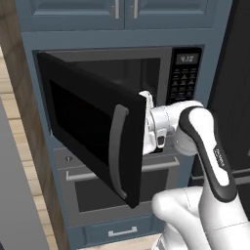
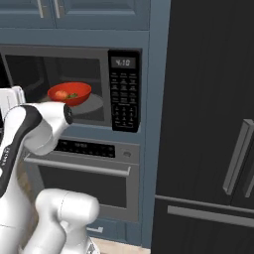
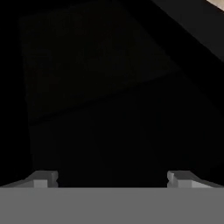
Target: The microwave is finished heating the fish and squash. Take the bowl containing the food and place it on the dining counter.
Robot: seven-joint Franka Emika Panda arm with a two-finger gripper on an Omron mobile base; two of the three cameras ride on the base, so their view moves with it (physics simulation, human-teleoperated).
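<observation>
Microwave [image 1: 105,97] door swung wide to the left, cavity open. Red bowl [image 2: 69,93] on the turntable inside, food [image 2: 61,94] in it (orange lump, green bit). Gripper [image 3: 113,177] with jaws spread wide, nothing between them, facing a dark surface close up. Wrist just behind the door's free edge; door hides the fingertips from the left. Oven [image 2: 84,173] directly below the microwave, fridge [image 2: 213,149] to its right.

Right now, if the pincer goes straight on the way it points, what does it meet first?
Probably the inner face of the open microwave door: the hand view looks onto a dark flat panel just ahead of the open pincer. Depth is unclear. The bowl isn't in that line.
</observation>
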